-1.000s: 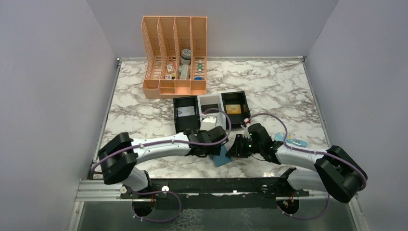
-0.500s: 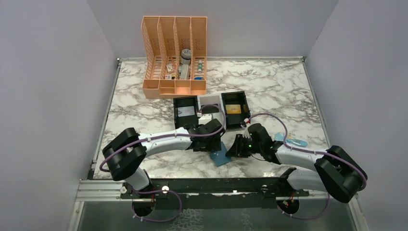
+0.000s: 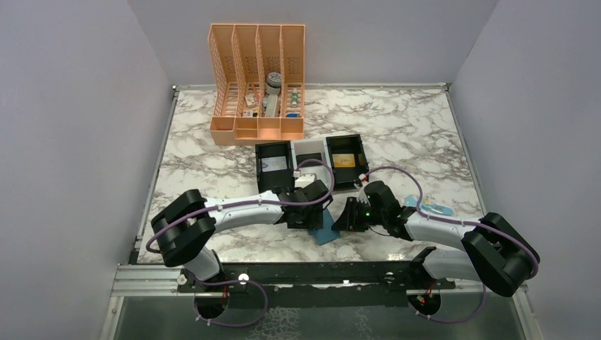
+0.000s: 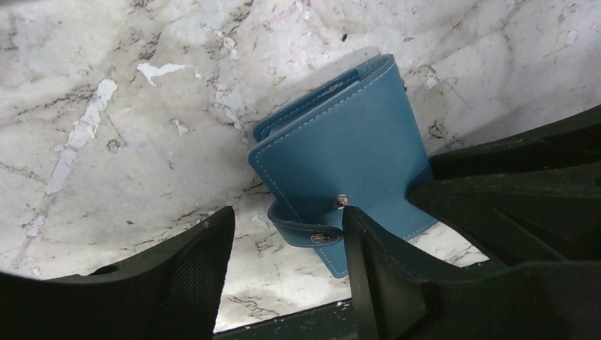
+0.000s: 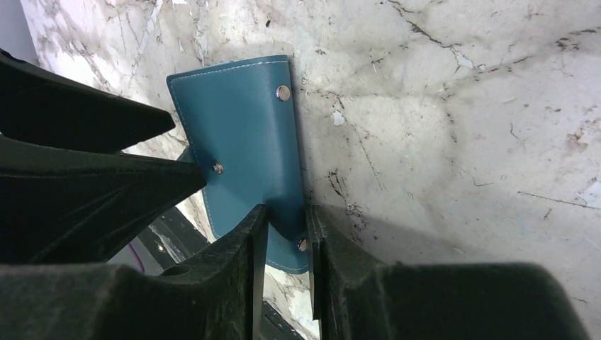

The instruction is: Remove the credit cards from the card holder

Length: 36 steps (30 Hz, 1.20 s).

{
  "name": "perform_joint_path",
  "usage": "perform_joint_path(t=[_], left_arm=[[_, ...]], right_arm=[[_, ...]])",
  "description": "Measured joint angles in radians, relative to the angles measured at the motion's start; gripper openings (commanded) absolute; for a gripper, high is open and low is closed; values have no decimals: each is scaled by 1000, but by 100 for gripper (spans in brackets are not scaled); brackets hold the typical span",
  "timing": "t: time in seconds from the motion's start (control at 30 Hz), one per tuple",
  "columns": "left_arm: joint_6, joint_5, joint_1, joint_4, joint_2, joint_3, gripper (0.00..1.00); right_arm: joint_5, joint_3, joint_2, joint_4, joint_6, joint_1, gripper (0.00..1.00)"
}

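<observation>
right jaws: narrow, pinching card holder (image 5: pixel 241 127) by its near edge | left jaws: wide-ish, snap tab (image 4: pixel 301 228) right between them

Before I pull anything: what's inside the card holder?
The holder is folded; only its blue outside and snap studs show. Whatever is inside, cards included, is covered.

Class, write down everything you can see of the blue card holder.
The card holder is teal, leather-like, with pale edge stitching, metal snap studs and a short strap tab. It is folded, contents hidden, over the marble table. The right pincer clamps one edge; the left pincer, open, straddles the strap end.
</observation>
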Motion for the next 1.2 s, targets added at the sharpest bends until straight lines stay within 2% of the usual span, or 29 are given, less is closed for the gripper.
perform_joint_path(t=[0.27, 0.53, 0.7, 0.87, 1.07, 1.2], left_arm=[[-9, 3, 0, -5, -73, -65, 55], [-45, 4, 0, 11, -128, -146, 44], [-56, 7, 0, 47, -128, -163, 41], [-68, 8, 0, 85, -128, -163, 32], [-74, 12, 0, 144, -125, -171, 11], [-77, 14, 0, 160, -125, -185, 3]], right_arm=[[0, 7, 0, -16, 0, 0, 27], [0, 7, 0, -16, 0, 0, 28], [0, 13, 5, -19, 0, 0, 28], [0, 14, 5, -21, 0, 0, 28], [0, 15, 4, -25, 0, 0, 29], [0, 16, -10, -42, -1, 0, 31]])
